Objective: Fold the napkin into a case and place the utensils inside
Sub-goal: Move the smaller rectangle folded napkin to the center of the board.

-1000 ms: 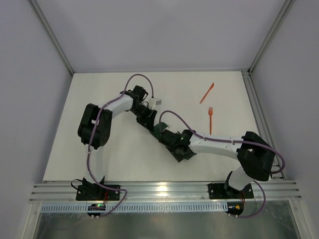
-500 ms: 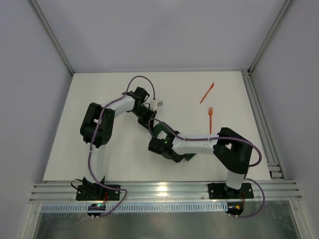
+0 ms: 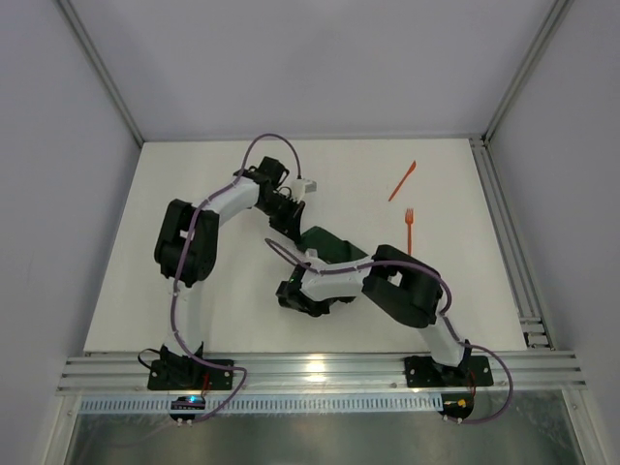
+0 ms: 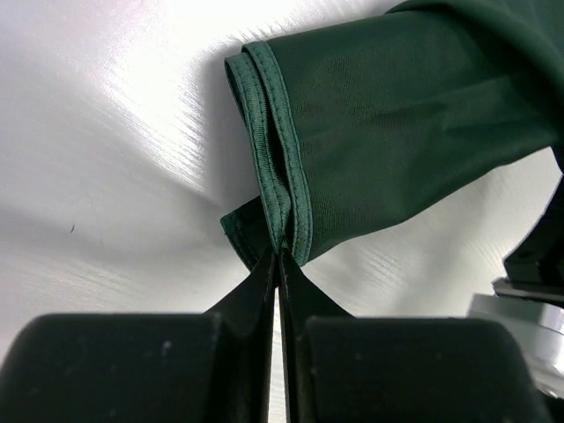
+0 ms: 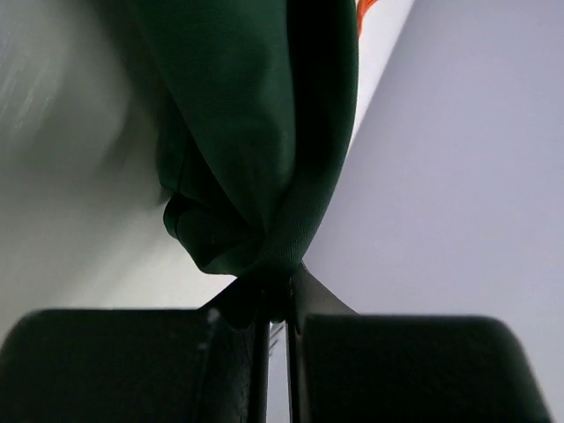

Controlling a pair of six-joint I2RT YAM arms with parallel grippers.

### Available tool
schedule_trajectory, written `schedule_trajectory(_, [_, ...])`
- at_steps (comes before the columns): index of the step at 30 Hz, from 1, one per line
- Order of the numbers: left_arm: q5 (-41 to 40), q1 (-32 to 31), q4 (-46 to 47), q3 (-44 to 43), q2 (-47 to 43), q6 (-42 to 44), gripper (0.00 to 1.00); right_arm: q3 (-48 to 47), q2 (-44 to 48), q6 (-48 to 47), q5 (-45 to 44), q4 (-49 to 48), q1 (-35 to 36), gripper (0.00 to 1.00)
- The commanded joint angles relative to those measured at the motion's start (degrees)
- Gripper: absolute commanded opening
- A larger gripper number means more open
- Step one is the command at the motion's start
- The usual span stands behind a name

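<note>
1. The step in hand looks like the folding: the napkin (image 3: 329, 247), a dark green cloth, sits bunched near the middle of the white table (image 3: 194, 184), mostly hidden under the two arms, and is not yet a tidy case.
2. The left gripper (image 4: 278, 260) has its fingers pressed together on a hemmed corner of the napkin, where two stitched edges lie doubled, and the cloth is held over the table there.
3. The right gripper (image 5: 275, 295) is likewise pinched tight on a gathered fold of the green cloth, which bulges above its fingertips.
4. The utensils lie well apart from the cloth on the far right of the table: an orange fork (image 3: 409, 232) and, beyond it, an orange knife (image 3: 403, 180). Neither is touched.
5. My judgement: the next move calls for both arms to draw their held ends apart and lay the cloth flat, so the layers form a narrow pocket before either utensil is fetched.
</note>
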State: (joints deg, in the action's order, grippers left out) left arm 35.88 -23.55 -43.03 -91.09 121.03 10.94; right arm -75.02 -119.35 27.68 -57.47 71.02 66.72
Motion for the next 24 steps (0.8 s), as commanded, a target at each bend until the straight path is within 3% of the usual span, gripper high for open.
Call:
schedule_trajectory(1, [2.18, 0.52, -0.04, -1.64, 0.17, 0.92, 0.02, -1.97, -3.59, 7.38, -8.18, 10.27, 1.39, 0.04])
schedule_trajectory(6, [1.83, 0.70, -2.59, 1.43, -0.62, 3.99, 0.02, -5.30, -6.15, 4.14, 0.93, 5.36, 7.63, 0.04])
schedule_trajectory(14, [0.60, 2.10, -5.05, 4.17, -2.03, 6.29, 0.04, -9.09, -7.04, 1.15, 14.75, -3.86, 10.54, 0.06])
schedule_trajectory(16, [0.16, 2.19, -5.49, 4.08, -2.64, 6.64, 0.07, -8.39, -5.29, 1.06, 16.94, -5.19, 10.54, 0.11])
schedule_trajectory(17, [-0.19, 2.28, -5.58, 4.08, -2.99, 6.90, 0.07, -8.21, -4.76, 1.06, 17.56, -6.15, 10.54, 0.16])
schedule_trajectory(18, [-0.19, 2.37, -6.01, 4.16, -3.26, 7.08, 0.08, -8.21, -4.23, 1.06, 18.18, -6.51, 10.54, 0.27])
schedule_trajectory(21, [-0.28, 2.72, -6.37, 4.25, -4.49, 7.34, 0.09, -8.56, -1.60, 0.36, 22.04, -9.14, 10.62, 0.41])
schedule_trajectory(24, [-0.81, 3.07, -6.81, 4.34, -5.45, 7.78, 0.10, -8.91, 0.78, 0.09, 23.28, -10.90, 10.71, 0.48])
